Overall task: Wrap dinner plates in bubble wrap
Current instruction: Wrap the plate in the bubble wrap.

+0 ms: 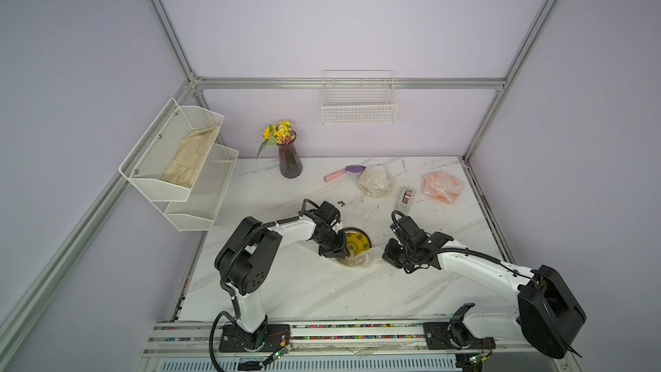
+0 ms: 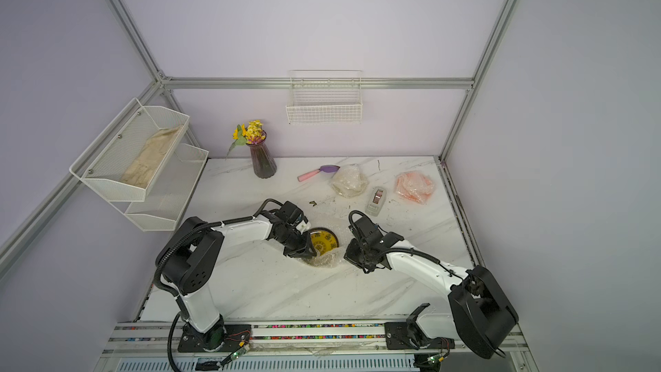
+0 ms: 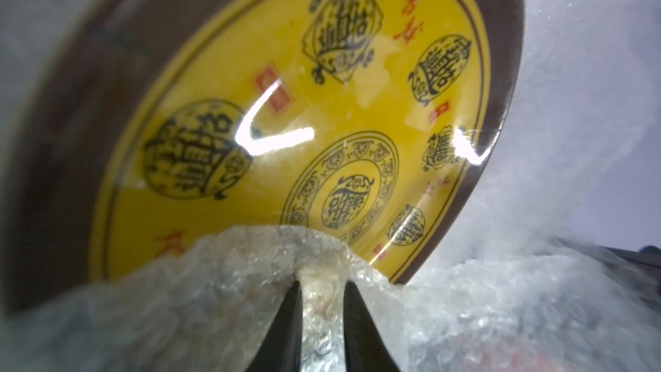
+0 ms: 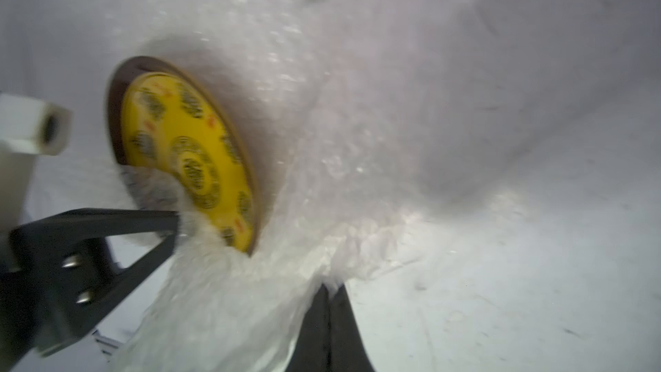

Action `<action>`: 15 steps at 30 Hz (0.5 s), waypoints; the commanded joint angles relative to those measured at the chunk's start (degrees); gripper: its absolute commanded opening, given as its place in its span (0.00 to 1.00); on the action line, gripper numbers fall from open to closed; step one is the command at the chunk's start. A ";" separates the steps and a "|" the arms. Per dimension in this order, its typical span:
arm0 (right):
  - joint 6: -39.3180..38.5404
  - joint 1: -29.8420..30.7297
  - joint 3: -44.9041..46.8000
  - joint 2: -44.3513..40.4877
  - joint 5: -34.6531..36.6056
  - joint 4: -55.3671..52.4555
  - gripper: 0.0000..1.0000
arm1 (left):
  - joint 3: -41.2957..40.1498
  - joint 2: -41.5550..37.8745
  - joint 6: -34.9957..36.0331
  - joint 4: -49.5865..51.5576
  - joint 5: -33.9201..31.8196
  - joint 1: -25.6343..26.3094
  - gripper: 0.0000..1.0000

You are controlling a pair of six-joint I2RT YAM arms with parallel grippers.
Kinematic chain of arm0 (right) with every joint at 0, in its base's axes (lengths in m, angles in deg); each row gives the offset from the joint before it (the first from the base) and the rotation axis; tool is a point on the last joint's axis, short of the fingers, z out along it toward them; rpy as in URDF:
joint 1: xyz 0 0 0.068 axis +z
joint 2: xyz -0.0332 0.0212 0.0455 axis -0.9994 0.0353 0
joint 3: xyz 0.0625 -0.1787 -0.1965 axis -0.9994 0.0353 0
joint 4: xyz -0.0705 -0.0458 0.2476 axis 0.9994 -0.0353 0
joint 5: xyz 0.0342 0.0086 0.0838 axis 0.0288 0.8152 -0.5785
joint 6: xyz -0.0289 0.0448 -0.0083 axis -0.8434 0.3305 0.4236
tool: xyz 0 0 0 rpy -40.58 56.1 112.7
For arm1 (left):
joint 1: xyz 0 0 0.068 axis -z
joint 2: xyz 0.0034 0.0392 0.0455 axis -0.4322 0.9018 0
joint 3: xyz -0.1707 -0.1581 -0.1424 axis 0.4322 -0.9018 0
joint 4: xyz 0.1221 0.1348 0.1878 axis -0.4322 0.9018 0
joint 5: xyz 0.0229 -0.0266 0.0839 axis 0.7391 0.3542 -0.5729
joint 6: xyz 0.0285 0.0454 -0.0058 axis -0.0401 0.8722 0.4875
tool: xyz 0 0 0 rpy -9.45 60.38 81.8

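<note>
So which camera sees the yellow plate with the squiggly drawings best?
The left wrist view: the yellow plate fills it, drawings sharp, only bubble wrap over one edge. The right wrist view shows it slanted and blurry. Both top views show it tiny, partly behind the left gripper.

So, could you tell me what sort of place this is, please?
Probably a robot test cell dressed as a home counter: an aluminium frame, a marble-look tabletop, a flower vase and a wire basket.
</note>
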 commanded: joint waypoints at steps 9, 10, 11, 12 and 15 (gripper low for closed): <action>6.33 5.32 -11.26 21.99 -7.06 21.59 0.00 | -2.87 3.33 0.09 3.32 -6.93 -0.04 0.16; 5.99 5.36 -11.56 23.07 -6.59 21.71 0.00 | -2.96 2.91 0.12 3.31 -7.13 -0.04 0.16; 5.51 5.36 -11.69 24.24 -6.11 21.25 0.00 | -3.20 1.99 0.01 3.39 -7.57 -0.05 0.15; 5.34 5.36 -11.78 25.04 -5.51 20.49 0.00 | -3.39 0.79 -0.25 3.39 -8.18 -0.10 0.15; 5.29 5.27 -10.79 27.77 -5.50 20.97 0.00 | -2.96 -4.84 -0.62 4.58 -9.31 -0.80 0.15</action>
